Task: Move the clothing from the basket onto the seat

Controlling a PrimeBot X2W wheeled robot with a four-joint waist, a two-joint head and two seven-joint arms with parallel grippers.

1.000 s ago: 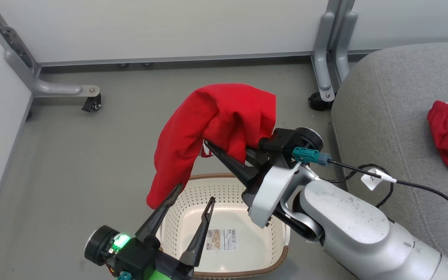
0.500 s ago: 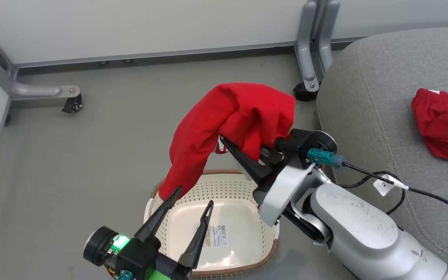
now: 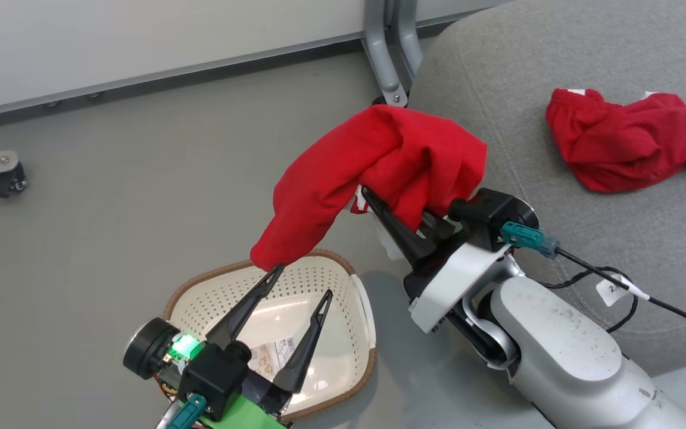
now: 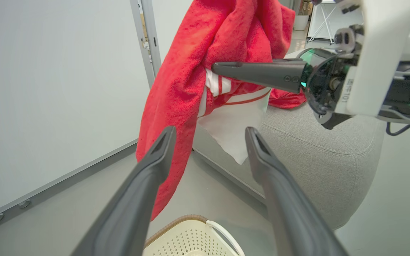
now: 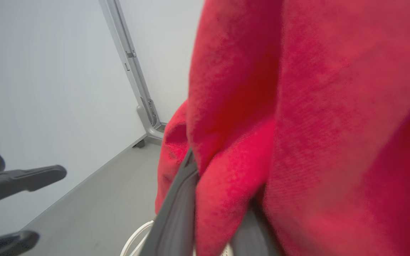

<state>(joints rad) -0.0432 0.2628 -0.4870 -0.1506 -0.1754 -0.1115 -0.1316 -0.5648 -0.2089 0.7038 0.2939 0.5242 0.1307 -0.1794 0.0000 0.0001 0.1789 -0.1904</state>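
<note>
Roughly halfway: one red garment [image 3: 617, 143] already lies on the seat [image 3: 587, 250], the second garment [image 3: 379, 155] hangs pinched in the right gripper [image 3: 382, 199] near its edge, and the left gripper [image 3: 302, 281] is spread wide and empty-handed over the empty-looking basket [image 3: 343, 322].

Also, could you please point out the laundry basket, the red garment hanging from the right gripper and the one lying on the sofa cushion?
laundry basket [image 3: 207, 300]: head view, perforated wall.
hanging red garment [image 3: 379, 155]: head view, draped middle.
lying red garment [image 3: 623, 143]: head view, crumpled middle.
</note>
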